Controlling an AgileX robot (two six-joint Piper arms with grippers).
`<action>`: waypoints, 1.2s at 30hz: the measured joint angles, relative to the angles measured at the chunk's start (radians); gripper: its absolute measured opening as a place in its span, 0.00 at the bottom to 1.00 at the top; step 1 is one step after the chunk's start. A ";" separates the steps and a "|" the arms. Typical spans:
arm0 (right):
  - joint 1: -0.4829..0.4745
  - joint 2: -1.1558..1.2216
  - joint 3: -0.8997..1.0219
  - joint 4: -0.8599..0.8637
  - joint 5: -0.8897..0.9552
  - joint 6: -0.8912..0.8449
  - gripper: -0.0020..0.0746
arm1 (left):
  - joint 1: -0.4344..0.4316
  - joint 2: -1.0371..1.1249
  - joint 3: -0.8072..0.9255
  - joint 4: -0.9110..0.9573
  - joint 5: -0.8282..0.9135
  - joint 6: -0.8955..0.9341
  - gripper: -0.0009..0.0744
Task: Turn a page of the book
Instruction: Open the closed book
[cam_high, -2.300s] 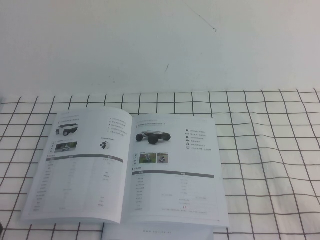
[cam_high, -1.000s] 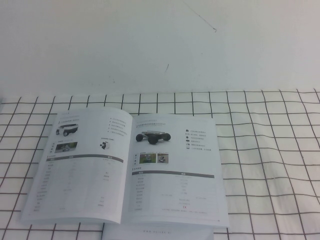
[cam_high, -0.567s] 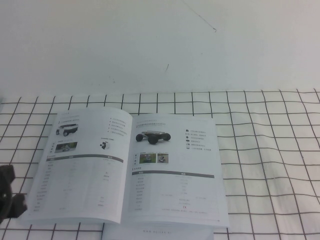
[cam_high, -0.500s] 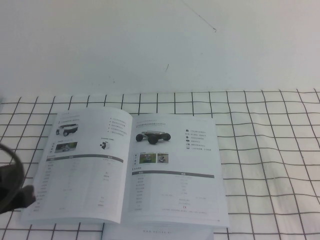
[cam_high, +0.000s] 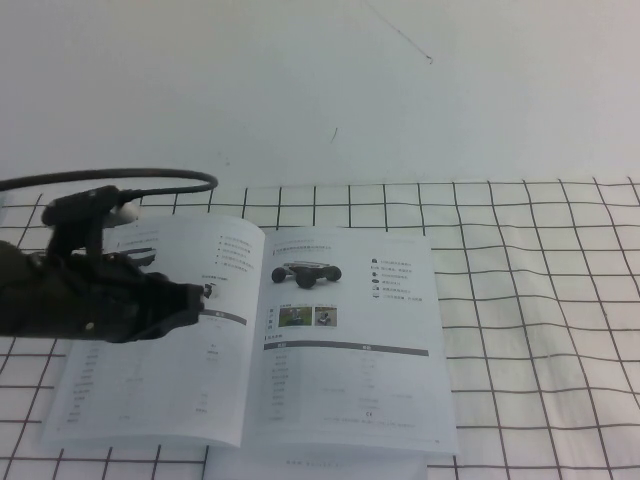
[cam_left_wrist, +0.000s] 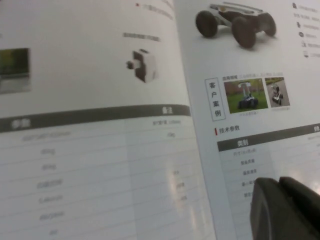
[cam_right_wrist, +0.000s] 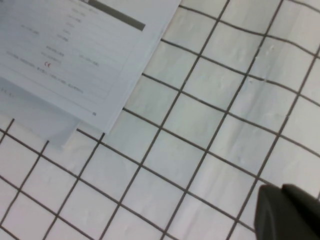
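surface: checked cloth (cam_high: 520, 300) | wall (cam_high: 320, 90) white | book (cam_high: 250, 340) open | left tool (cam_high: 200, 300) over it, state unclear | right tool (cam_right_wrist: 287, 212) closed

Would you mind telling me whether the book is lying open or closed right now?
Open: the book lies spread flat on the checked cloth, two printed pages facing up. The left gripper hovers above its left page.

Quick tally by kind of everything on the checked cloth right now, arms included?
Booklets: 1, the open book, its page with the four-wheeled chassis lying flat.
Loose white sheets: 1, the plain sheet under the book's near edge.
Grippers: 2, the left gripper over the book's left-hand page; the right gripper, shut, above bare cloth.
Total: 4.
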 joint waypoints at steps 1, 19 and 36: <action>0.009 0.039 -0.007 0.007 -0.008 -0.007 0.02 | 0.000 0.040 -0.017 -0.045 0.014 0.062 0.01; 0.361 0.480 -0.342 0.062 -0.077 0.083 0.03 | 0.000 0.358 -0.088 -0.159 -0.006 0.173 0.01; 0.367 0.861 -0.624 0.072 0.009 0.256 0.60 | 0.000 0.416 -0.091 -0.184 -0.006 0.177 0.01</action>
